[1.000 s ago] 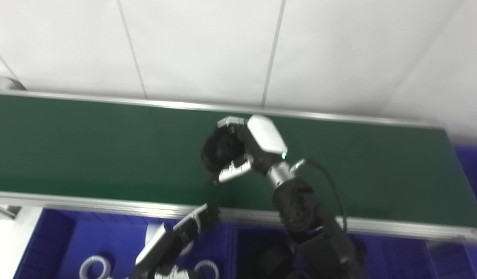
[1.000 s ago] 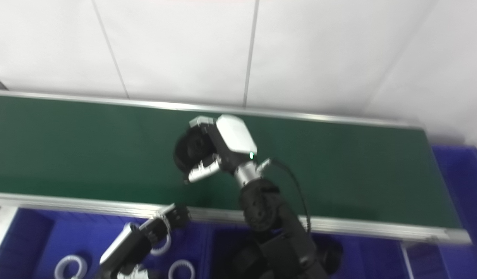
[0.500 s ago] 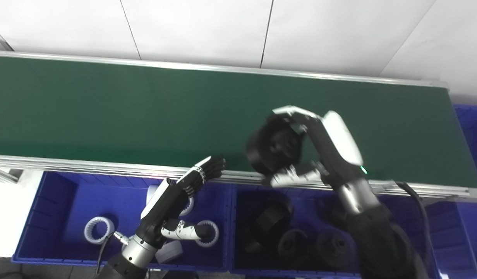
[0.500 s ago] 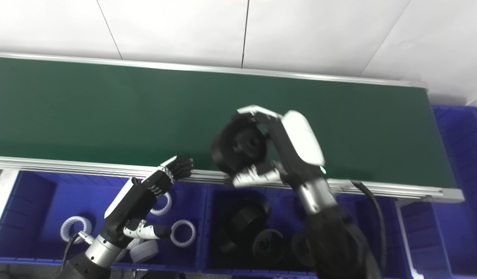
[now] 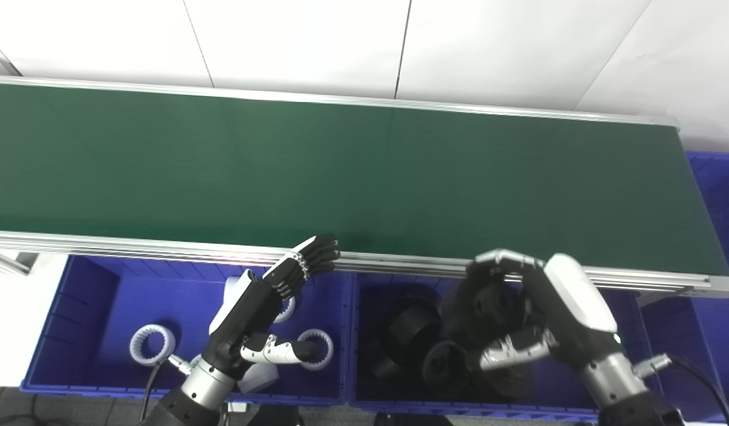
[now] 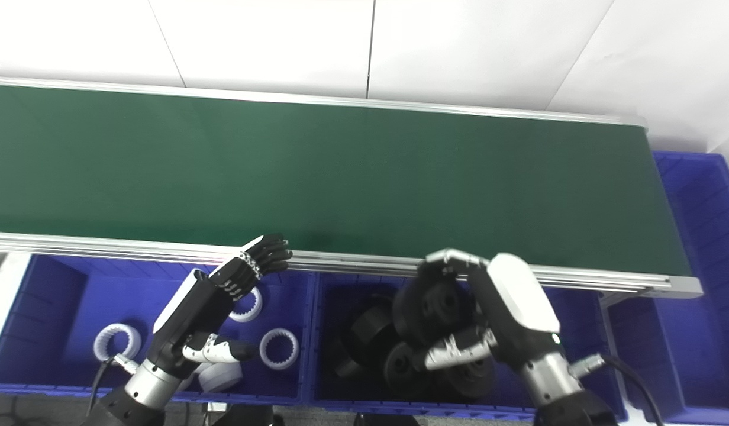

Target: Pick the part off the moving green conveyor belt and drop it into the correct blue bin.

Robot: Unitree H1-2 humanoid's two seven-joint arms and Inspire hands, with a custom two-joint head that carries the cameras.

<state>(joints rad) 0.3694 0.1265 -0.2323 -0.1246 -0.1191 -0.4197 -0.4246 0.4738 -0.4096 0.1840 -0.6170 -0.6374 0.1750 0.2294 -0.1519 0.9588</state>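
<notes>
Bins come first, nearest the robot: a left blue bin [image 5: 74, 307] holding white toothed rings [image 5: 152, 345], and just beside it a middle blue bin [image 6: 323, 307] holding black wheel-like parts [image 6: 370, 331]. The right hand [image 6: 494, 319] hangs over the middle bin with its fingers [image 6: 453, 257] curled over the top of a black part [image 6: 432, 305] and its thumb pressed in from below, so the hand is closed around that part and not spread. The part sits above the black pile, inside the bin's walls, and appears clear of the belt's rail.

The likely risk lies in the release. The held part hangs close over the other black parts, so if the fingers open unevenly it could tip, strike the pile and roll toward the bin's far wall or the divider beside the white rings. A thumb slow to clear might drag it sideways.

The left hand [image 5: 281, 284] holds nothing: its fingers are straight and close together, tips near the aluminium rail [image 5: 163, 251], thumb stuck out to the side above the rings.

Beyond the rail runs the green conveyor belt [image 5: 281, 165], with no part showing on it. A further blue bin [image 6: 696, 236] stands at its right end, and a white wall [image 6: 281, 41] rises behind.
</notes>
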